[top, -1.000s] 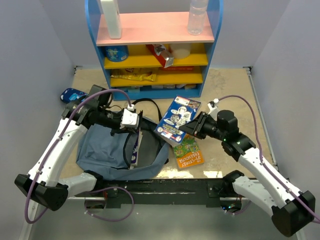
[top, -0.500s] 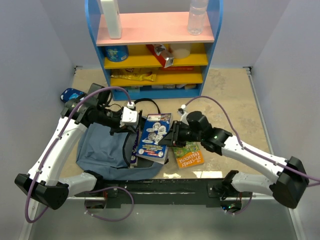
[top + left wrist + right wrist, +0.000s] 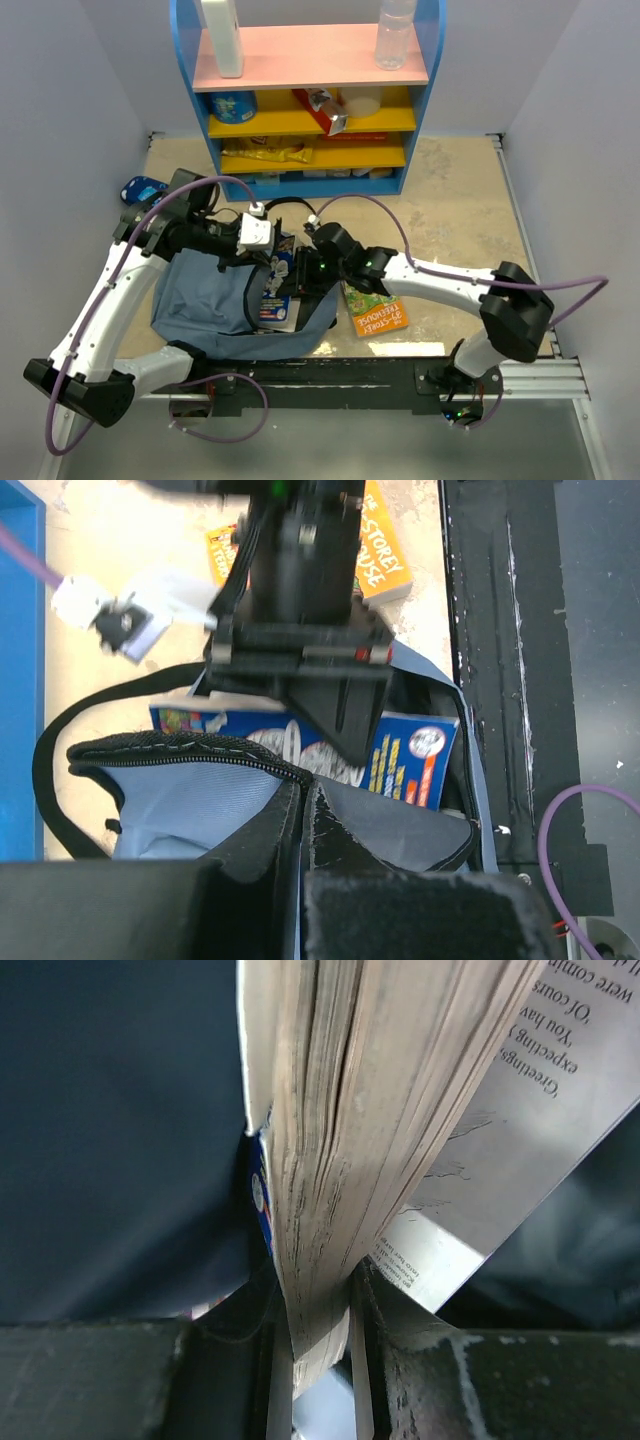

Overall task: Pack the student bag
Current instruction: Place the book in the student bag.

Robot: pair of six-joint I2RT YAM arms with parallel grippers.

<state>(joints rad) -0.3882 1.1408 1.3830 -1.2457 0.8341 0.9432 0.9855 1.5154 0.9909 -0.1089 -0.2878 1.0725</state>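
**Right pincer** [image 3: 312,1305]: clamped on the long page edge of a paperback book [image 3: 380,1110], one finger [image 3: 225,1370] on each side of the page block. The pages fan a little above the grip. A printed cover flap hangs off to the right. Dark lining lies close on both sides of the book, so the book sits partway inside the bag's mouth.

**Left pincer** [image 3: 303,800]: jaws together, pinched on the zippered rim of the student bag [image 3: 190,795], holding that lip raised. Just beyond its tips, the right arm's black wrist comes down into the opening. The book's blue cover shows under that wrist, inside the rim.

**Seen from overhead:**
- The two pincers sit just beside each other, the left one on the left, with the book upright-tilted between them.
- The slate-blue student bag spreads from the pincers toward the near-left and lies flat on the desk [image 3: 460,200].
- A black strap [image 3: 290,207] loops out on the far side of the pincers.

**Farther out:**
- A second book [image 3: 375,310] with an orange-and-green cover lies flat on the desk just right of the right pincer, outside the bag.
- A small bright-blue pouch [image 3: 145,188] lies off to the far-left of the left pincer, near the wall, well apart from the bag's mouth.
- A blue-framed shelf unit [image 3: 310,60] stands beyond both pincers at the far edge. It has a pink top board and yellow lower boards.
- A clear bottle [image 3: 396,35] and a white container [image 3: 222,35] stand on the pink board. Packets sit on the yellow boards, too small to read.
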